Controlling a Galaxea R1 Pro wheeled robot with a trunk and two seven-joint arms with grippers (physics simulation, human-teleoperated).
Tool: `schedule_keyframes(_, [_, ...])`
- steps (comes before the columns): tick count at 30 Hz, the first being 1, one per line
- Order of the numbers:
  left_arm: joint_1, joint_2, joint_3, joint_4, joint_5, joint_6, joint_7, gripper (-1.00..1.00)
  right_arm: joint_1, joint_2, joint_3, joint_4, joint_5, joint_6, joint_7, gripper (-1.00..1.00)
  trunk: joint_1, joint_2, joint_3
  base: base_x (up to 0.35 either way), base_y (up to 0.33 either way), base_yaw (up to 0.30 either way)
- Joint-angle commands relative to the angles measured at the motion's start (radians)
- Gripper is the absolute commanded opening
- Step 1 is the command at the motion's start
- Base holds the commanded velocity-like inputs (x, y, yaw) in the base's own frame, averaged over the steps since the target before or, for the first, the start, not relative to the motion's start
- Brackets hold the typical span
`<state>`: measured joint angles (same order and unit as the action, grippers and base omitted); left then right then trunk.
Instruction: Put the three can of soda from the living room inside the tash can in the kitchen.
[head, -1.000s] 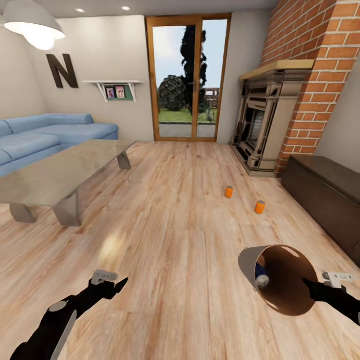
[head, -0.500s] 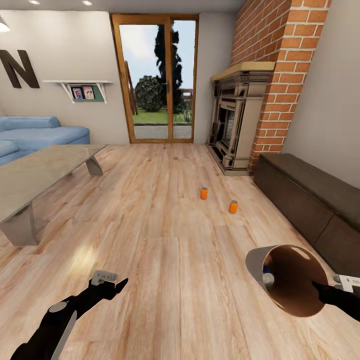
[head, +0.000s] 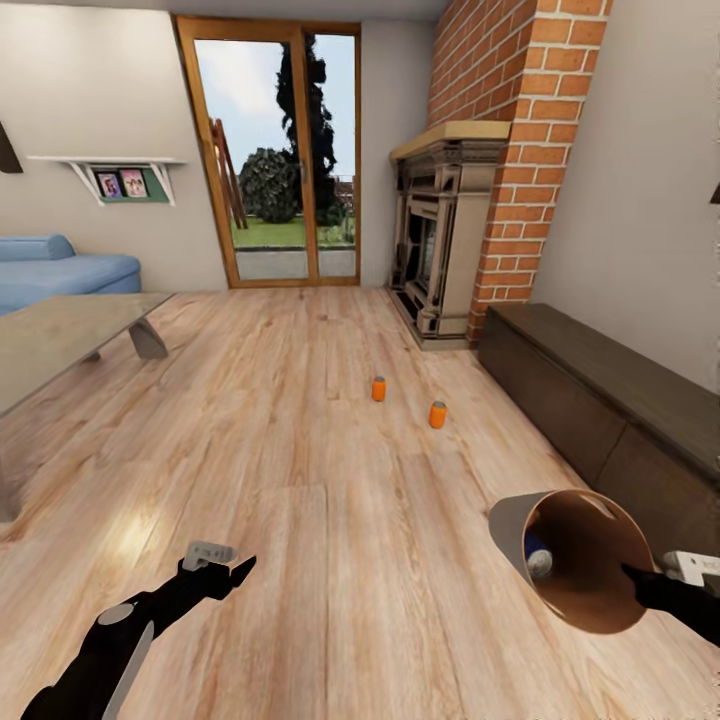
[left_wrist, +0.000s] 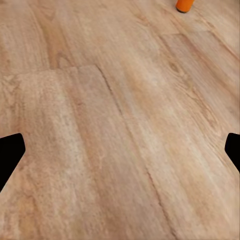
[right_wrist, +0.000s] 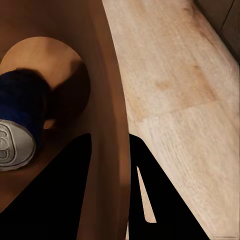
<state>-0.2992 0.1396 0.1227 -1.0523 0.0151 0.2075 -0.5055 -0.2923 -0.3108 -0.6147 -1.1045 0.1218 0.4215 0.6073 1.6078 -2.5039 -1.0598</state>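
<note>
Trash can (head: 575, 560) tilted at 4 o'clock, rim clamped by right gripper (head: 640, 578) — blue can (head: 537, 553) lies inside. Two orange cans (head: 379, 388) upright on floor (head: 330, 500), 12–1 o'clock. Left gripper (head: 225, 572) fingers apart, empty.

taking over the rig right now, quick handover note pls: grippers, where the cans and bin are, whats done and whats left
Right gripper: shut on the rim of the trash can, held tilted off the floor.
Left gripper: open, empty, above bare floor.
Blue can: already lying inside the bin.
Two orange cans: upright on the living-room floor ahead, near the fireplace.
Left: collect both orange cans, then take the bin to the kitchen.
</note>
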Motion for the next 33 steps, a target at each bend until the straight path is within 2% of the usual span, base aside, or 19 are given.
schedule_keyframes(1, [0.000,0.000,0.000,0.000,0.000,0.000,0.000,1.00,-0.001,0.000,0.001,0.001,-0.014,0.002,0.004,-1.00,0.000,0.000,-0.001,0.047,-0.005,-0.105])
schedule_keyframes(9, [0.002,0.000,0.000,-0.001,0.002,0.000,-0.003,1.00,-0.001,0.001,0.003,0.007,-0.014,-0.001,0.003,-1.00,0.000,0.000,-0.012,0.193,0.110,-0.119])
schedule_keyframes(33, [0.006,0.002,0.000,-0.004,0.002,0.000,-0.005,1.00,-0.001,0.004,0.000,0.008,-0.013,-0.003,0.005,-1.00,0.000,0.000,-0.043,0.277,0.222,-0.141])
